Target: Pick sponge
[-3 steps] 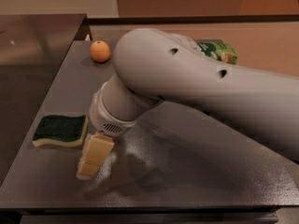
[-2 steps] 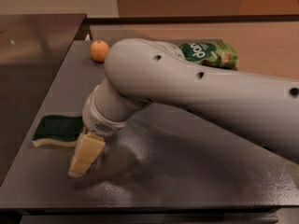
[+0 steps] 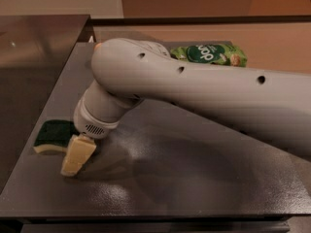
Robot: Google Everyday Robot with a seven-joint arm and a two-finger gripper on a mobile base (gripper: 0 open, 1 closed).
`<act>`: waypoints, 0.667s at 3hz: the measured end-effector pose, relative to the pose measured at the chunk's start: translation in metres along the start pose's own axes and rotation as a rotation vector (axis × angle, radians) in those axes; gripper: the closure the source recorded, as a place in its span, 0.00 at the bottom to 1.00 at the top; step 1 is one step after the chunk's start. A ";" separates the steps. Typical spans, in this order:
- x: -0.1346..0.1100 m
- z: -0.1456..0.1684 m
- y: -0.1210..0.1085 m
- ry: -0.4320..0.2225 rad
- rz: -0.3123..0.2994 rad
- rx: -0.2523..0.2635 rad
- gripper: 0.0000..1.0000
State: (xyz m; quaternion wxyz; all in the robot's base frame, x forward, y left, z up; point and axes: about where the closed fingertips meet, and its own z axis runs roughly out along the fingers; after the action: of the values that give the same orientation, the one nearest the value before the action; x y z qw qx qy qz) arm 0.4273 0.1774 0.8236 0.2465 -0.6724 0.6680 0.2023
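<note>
The sponge (image 3: 52, 135) lies flat near the front left corner of the dark grey table (image 3: 194, 183). Its dark green top faces up over a pale yellow base. Its right end is hidden behind my gripper. My gripper (image 3: 75, 158), pale yellow and blocky, hangs from the grey wrist (image 3: 97, 115) and reaches down to the table right beside the sponge's right end. I cannot tell whether it touches the sponge. The thick grey arm (image 3: 209, 96) crosses the view from the right.
A bright green snack bag (image 3: 211, 54) lies at the back of the table, partly behind the arm. A dark shiny counter (image 3: 34, 52) adjoins the table on the left. The table's front edge runs well below the gripper.
The arm and gripper have moved left and a little toward the back, closing on the sponge's right end. The arm now covers the orange at the back. The sponge has not moved.
</note>
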 end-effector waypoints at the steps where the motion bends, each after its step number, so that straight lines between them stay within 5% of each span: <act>1: -0.007 0.000 -0.001 -0.009 0.010 -0.032 0.40; 2: -0.012 -0.004 -0.005 -0.023 0.021 -0.054 0.64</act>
State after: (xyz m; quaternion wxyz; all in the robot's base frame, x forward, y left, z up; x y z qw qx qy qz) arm 0.4320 0.1843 0.8338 0.2339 -0.6694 0.6664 0.2305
